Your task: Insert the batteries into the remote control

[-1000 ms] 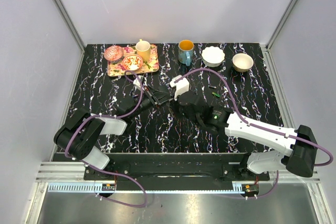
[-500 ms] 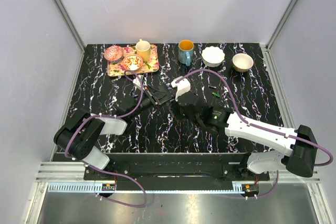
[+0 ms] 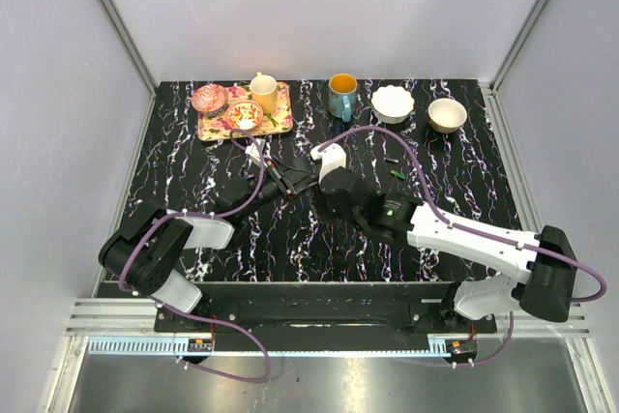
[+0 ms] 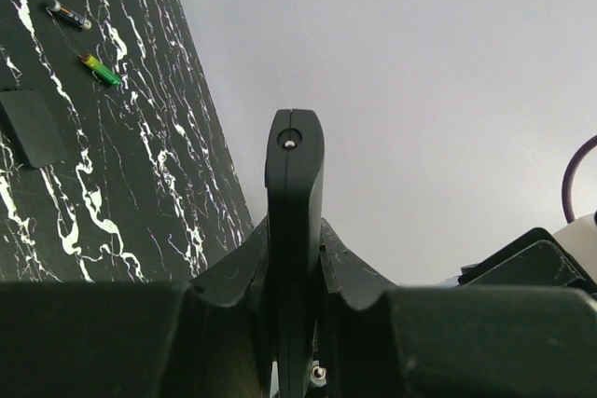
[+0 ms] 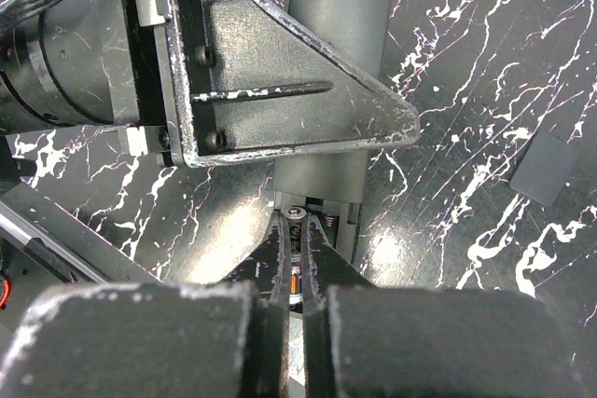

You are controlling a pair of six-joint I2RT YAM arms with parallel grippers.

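Black, white-veined tabletop (image 3: 174, 171) bearing both arms, described from the near edge outward. Near the table's centre the left gripper (image 4: 295, 235) is clenched on the remote control (image 4: 295, 160), which the left wrist view shows edge-on between the fingers. Immediately at 3 o'clock of it, the right gripper (image 5: 297, 227) is pinched tight on a battery (image 5: 296, 279), a slim silver-and-orange cylinder visible between its fingers, hanging over the grey body of the remote; whether the cell already touches the compartment contacts cannot be told. Farther out, at roughly 2 o'clock from the grippers, a green spare battery (image 4: 101, 70) and a darker spare battery (image 4: 70, 14) lie apart on the surface, with a flat black panel, probably the battery cover (image 4: 33, 128), near them. Along the far edge stand a floral tray (image 3: 279, 129) of cups at 11 o'clock, a blue mug (image 3: 340, 96) at 12 o'clock, and two bowls (image 3: 393, 103) at 1 o'clock, all well apart from the grippers. Likely hazards: a tilted cell could jam against the compartment wall; downward pressure could pivot the remote within the left gripper's hold, swinging the compartment away from the cell; the narrow pinch could let the battery roll free; reversed polarity, uncheckable here, would waste the insertion; the crowded grippers could collide.
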